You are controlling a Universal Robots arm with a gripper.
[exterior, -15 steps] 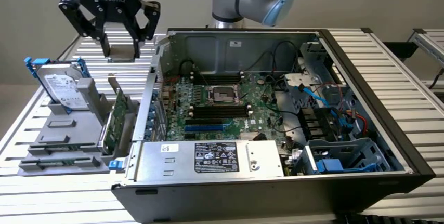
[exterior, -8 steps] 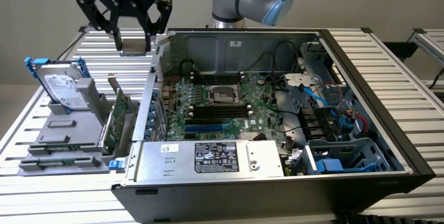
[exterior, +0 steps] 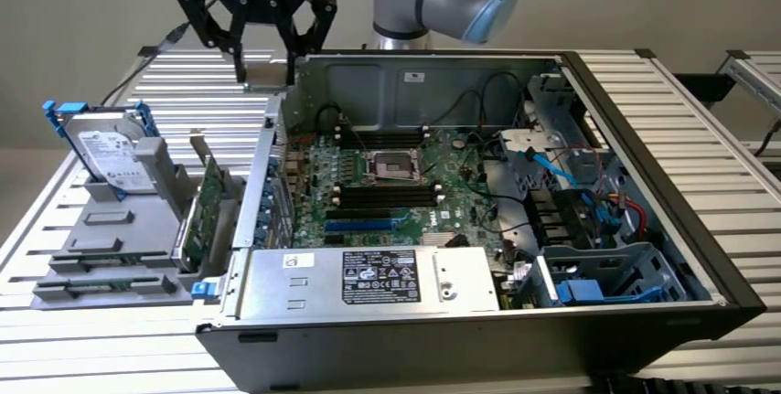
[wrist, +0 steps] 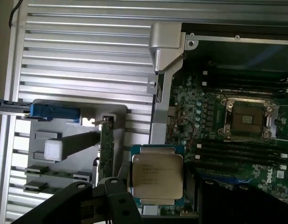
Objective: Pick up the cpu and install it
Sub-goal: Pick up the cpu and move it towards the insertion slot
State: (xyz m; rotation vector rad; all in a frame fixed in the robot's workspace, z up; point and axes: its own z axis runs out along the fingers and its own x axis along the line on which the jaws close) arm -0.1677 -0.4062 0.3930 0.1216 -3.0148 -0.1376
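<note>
My gripper (exterior: 265,63) hangs above the back corner of the open computer case (exterior: 683,229), on the exterior view's left, and is shut on the cpu (exterior: 266,72). In the wrist view the cpu (wrist: 157,179) is a flat square chip with a silver-grey printed top and a green rim, held level between my dark fingers (wrist: 111,198). The open cpu socket (exterior: 397,165) lies on the motherboard in the middle of the case, between the memory slots. In the wrist view the socket (wrist: 249,119) is off to one side of the cpu, with its metal frame lifted.
A grey holder (exterior: 116,248) on the exterior view's left carries a hard drive (exterior: 104,152) in a blue bracket and a green circuit card (exterior: 201,216). The power supply (exterior: 366,280) fills the case's front. Cables and blue drive bays (exterior: 598,266) crowd the right side.
</note>
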